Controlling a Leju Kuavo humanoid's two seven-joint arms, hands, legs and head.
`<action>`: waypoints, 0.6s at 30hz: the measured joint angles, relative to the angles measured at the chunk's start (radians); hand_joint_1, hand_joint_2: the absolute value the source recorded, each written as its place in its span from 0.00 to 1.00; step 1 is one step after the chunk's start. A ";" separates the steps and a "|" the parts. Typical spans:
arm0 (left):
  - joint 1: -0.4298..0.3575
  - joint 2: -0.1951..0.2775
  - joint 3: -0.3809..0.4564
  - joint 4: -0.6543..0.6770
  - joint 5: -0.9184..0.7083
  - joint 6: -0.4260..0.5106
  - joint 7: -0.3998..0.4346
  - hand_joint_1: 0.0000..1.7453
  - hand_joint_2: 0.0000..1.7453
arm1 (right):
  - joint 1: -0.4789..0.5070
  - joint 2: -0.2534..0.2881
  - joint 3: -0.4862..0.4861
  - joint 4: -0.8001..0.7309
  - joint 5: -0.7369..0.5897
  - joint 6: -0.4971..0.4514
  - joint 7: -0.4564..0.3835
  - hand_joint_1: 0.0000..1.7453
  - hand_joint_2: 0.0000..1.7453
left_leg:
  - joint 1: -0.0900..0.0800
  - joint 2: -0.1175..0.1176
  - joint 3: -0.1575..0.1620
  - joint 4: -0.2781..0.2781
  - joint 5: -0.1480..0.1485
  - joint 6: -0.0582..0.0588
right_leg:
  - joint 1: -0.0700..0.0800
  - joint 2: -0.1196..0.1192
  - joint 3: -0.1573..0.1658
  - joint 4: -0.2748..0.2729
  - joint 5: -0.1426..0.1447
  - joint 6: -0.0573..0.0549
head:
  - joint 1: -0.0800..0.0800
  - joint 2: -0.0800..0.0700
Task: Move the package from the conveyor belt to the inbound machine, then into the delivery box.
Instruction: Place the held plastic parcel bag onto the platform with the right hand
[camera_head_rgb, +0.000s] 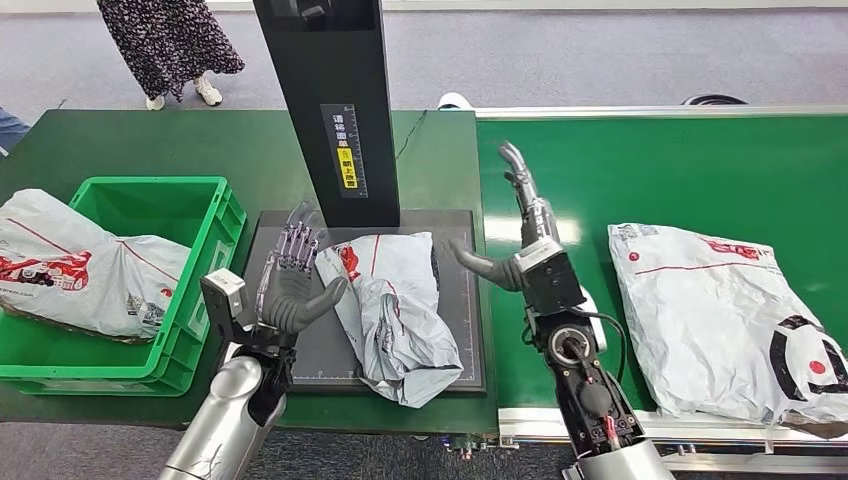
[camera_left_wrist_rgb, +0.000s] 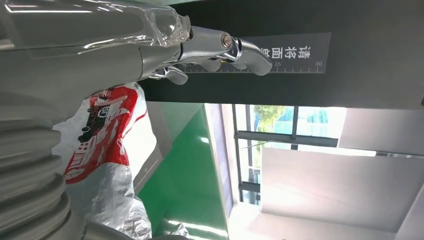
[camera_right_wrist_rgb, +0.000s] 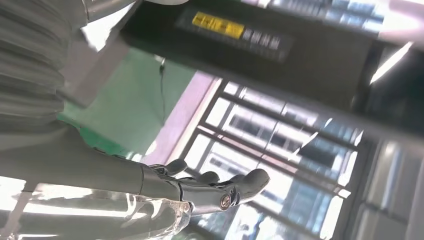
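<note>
a person (camera_head_rgb: 170, 45) in a patterned skirt stands beyond the green table (camera_head_rgb: 150, 140).

The package (camera_head_rgb: 392, 305) beside the fingers (camera_head_rgb: 297, 247) is grey-white (with red and black print); the crate (camera_head_rgb: 205, 290) is green.

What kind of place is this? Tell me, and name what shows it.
Probably a parcel sorting station: a green conveyor belt carrying a package, a scanning stand over a dark platform, and a green crate holding another parcel.

The right-hand package (camera_head_rgb: 735, 320) runs off the frame edge – the person (camera_head_rgb: 170, 45) is cut at the top
</note>
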 joint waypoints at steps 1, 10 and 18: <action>0.002 0.001 0.000 -0.003 -0.006 0.000 0.000 0.00 1.00 | 0.011 -0.005 -0.016 -0.013 -0.010 0.005 0.014 0.00 1.00 | 0.000 0.000 0.000 0.000 0.000 0.000 | 0.000 0.000 0.000 0.000 0.000 0.000 | 0.000 0.000; 0.066 0.015 0.001 -0.062 -0.202 0.062 0.006 0.00 1.00 | 0.154 -0.030 -0.138 -0.069 -0.078 0.079 0.084 0.00 1.00 | 0.000 0.000 0.000 0.000 -0.001 0.000 | 0.000 0.000 0.000 0.000 0.000 0.000 | 0.000 0.000; 0.075 0.034 -0.035 -0.103 -0.532 0.171 0.106 0.00 1.00 | 0.221 -0.033 -0.172 -0.070 -0.099 0.107 0.104 0.00 1.00 | 0.000 0.000 0.000 0.000 0.000 0.000 | 0.000 0.000 0.000 0.000 0.000 0.000 | 0.000 0.000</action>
